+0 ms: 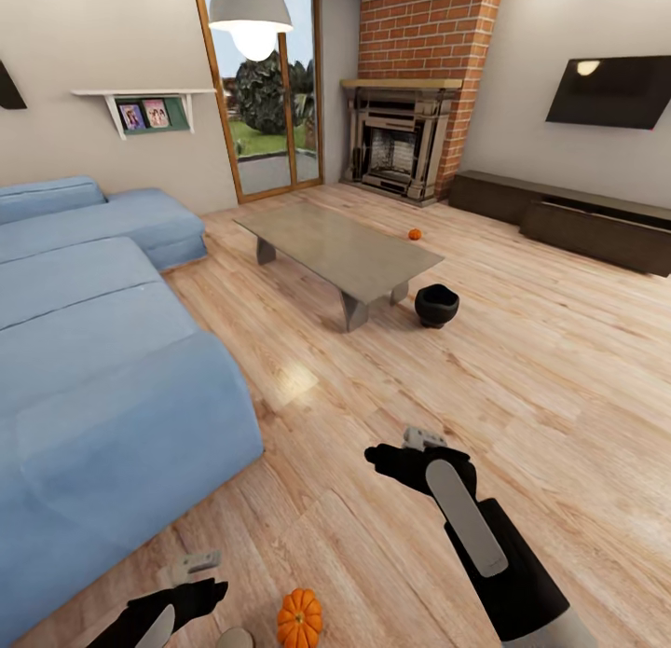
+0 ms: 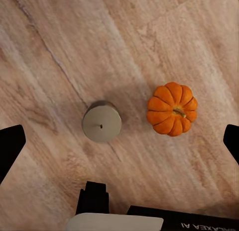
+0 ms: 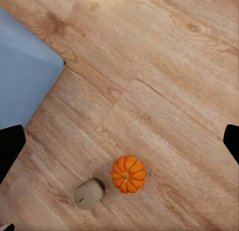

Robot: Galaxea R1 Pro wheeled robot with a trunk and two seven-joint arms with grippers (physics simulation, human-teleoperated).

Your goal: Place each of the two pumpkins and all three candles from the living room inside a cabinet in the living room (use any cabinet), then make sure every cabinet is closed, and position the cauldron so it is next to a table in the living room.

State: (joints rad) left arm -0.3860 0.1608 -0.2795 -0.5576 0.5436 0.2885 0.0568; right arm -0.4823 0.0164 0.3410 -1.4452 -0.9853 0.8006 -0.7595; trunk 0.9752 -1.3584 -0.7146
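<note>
One orange pumpkin [image 1: 299, 618] lies on the wood floor at my feet, with a grey-beige candle [image 1: 234, 639] standing just left of it. My left gripper [image 1: 200, 594] hovers above them, open and holding nothing. In the left wrist view the candle [image 2: 101, 122] and pumpkin [image 2: 172, 108] sit side by side between the spread fingertips [image 2: 10, 149]. My right gripper [image 1: 384, 460] is open and empty, higher up and to the right; its view takes in the same pumpkin [image 3: 128, 173] and candle [image 3: 89, 192]. A second pumpkin [image 1: 415, 234] lies beyond the low table [image 1: 340, 249]. The black cauldron [image 1: 436, 304] stands by the table's near right corner. The dark cabinet [image 1: 568, 219] runs along the right wall, its nearer front pulled open.
A large blue sofa [image 1: 93, 350] fills the left side, its corner [image 3: 25, 76] close to the pumpkin and candle. A brick fireplace [image 1: 401, 144] and glass door stand at the back. Open wood floor stretches between me, the table and the cabinet.
</note>
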